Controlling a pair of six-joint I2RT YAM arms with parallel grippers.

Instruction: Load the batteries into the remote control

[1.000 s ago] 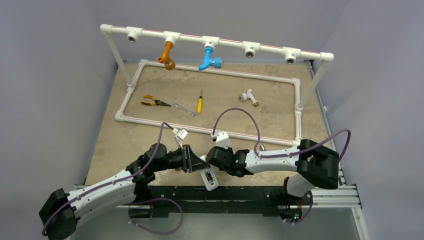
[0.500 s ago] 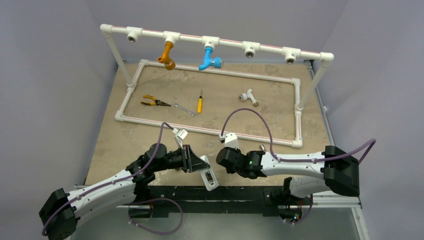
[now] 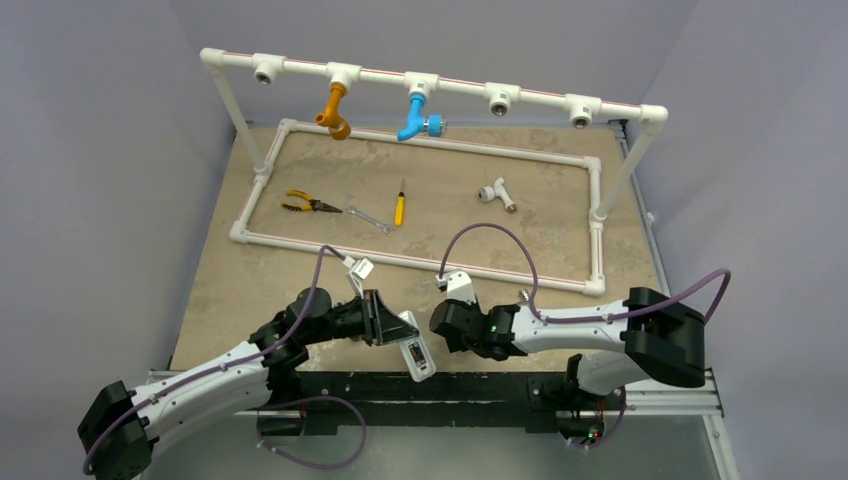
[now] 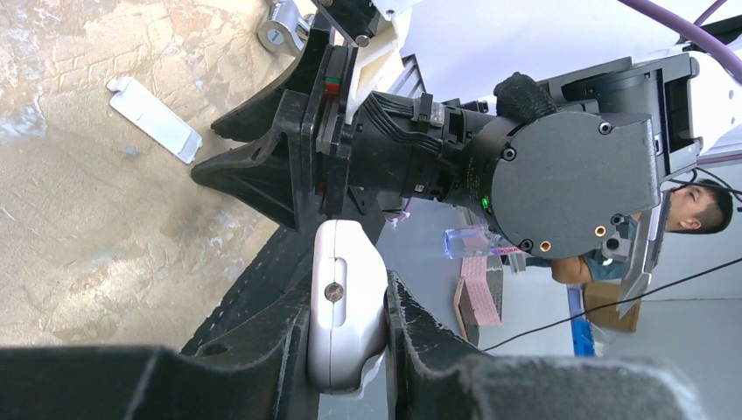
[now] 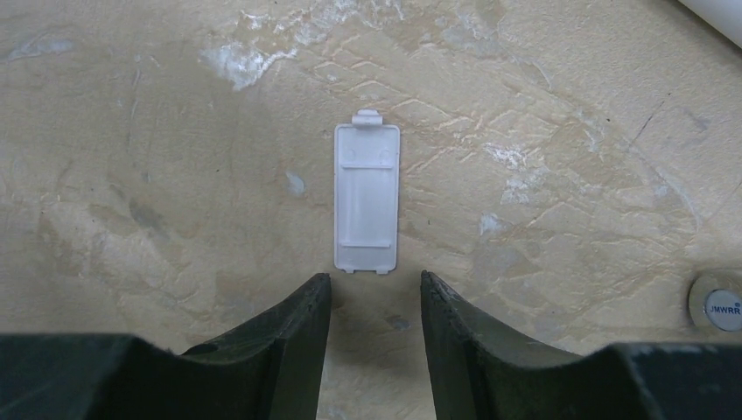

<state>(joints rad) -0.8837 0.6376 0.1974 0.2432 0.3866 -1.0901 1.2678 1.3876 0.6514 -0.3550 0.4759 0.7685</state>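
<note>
My left gripper point(image 4: 348, 350) is shut on the white remote control point(image 4: 346, 315), holding it by its sides over the table's near edge. From above, the remote control point(image 3: 416, 356) shows its dark recessed bay facing up. The batteries are out of view as loose pieces, and the bay is too small to tell what lies in it. My right gripper point(image 5: 376, 289) hangs open just above the table with nothing between its fingers. A small flat white cover point(image 5: 367, 210) lies flat right ahead of its fingertips. That cover point(image 4: 153, 118) also shows in the left wrist view.
A silver metal fitting point(image 3: 522, 296) lies right of my right wrist. The white pipe frame point(image 3: 420, 258) borders the far work area. Inside it lie pliers point(image 3: 305, 205), a wrench point(image 3: 370, 220), a yellow-handled screwdriver point(image 3: 400, 205) and a pipe tee point(image 3: 497, 192). Orange point(image 3: 335, 110) and blue point(image 3: 415, 115) taps hang from the rail.
My right gripper has drawn back from the remote to the right and its jaws have opened. The right elbow swung out and partly back. The left arm and remote have not moved.
</note>
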